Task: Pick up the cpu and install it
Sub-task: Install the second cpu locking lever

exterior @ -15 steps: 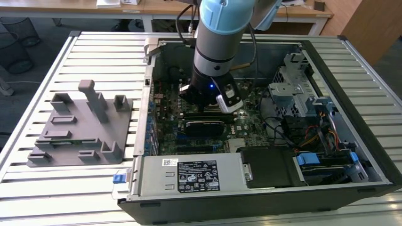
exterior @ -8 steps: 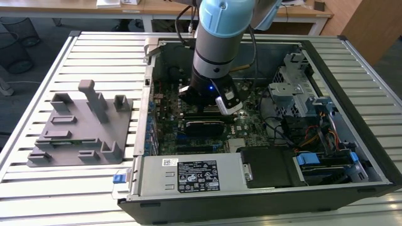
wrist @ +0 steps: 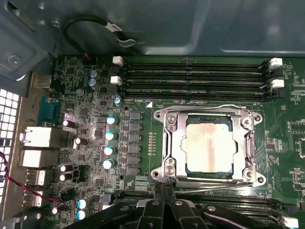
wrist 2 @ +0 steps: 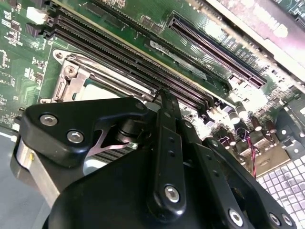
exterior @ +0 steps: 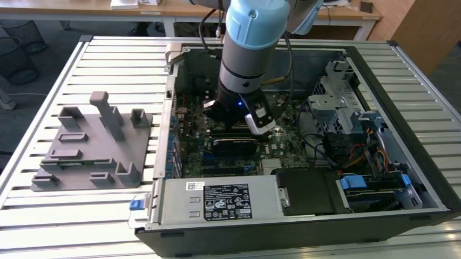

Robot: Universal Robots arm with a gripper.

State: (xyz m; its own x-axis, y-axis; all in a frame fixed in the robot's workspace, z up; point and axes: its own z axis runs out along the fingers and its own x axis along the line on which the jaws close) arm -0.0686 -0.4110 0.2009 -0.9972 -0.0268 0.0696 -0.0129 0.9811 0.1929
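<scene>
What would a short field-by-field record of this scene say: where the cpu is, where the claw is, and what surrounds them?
cpu: seated in the socket frame on the motherboard, metal top showing
claw: hovering beside the socket, apart from the cpu
memory slots: rows alongside the socket
computer case: open on a slatted table
grey fixture: on the table, at the exterior view's left of the case

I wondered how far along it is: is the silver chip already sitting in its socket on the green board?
Yes: in the first wrist view the cpu lies flat inside the metal socket frame on the motherboard.
</scene>
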